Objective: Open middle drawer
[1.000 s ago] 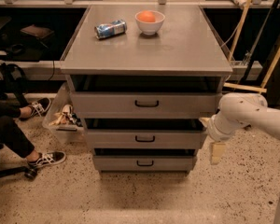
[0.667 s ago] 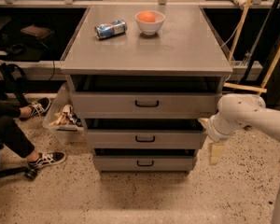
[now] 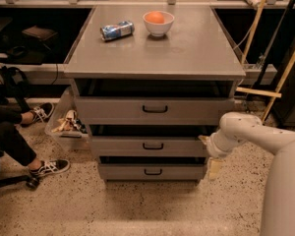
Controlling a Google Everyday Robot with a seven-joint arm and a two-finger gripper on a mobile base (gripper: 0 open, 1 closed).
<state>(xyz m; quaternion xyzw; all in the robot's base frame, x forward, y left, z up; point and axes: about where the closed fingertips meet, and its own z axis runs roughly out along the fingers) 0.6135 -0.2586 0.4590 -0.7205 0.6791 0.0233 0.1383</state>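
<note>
The middle drawer (image 3: 123,146) is the second of three grey drawers in a grey cabinet, with a small black bar handle (image 3: 153,146) at its centre. A dark gap shows above its front. My gripper (image 3: 210,154) is at the right end of the middle drawer's front, beside the cabinet's right side and well away from the handle. My white arm (image 3: 265,141) comes in from the lower right. The top drawer (image 3: 155,110) and bottom drawer (image 3: 152,171) also show their handles.
On the cabinet top (image 3: 187,48) lie a blue can (image 3: 117,30) and a white bowl (image 3: 158,23) with an orange fruit. A seated person's legs and shoes (image 3: 49,167) and a plastic bin (image 3: 64,124) are on the left. Wooden poles (image 3: 280,77) lean at the right.
</note>
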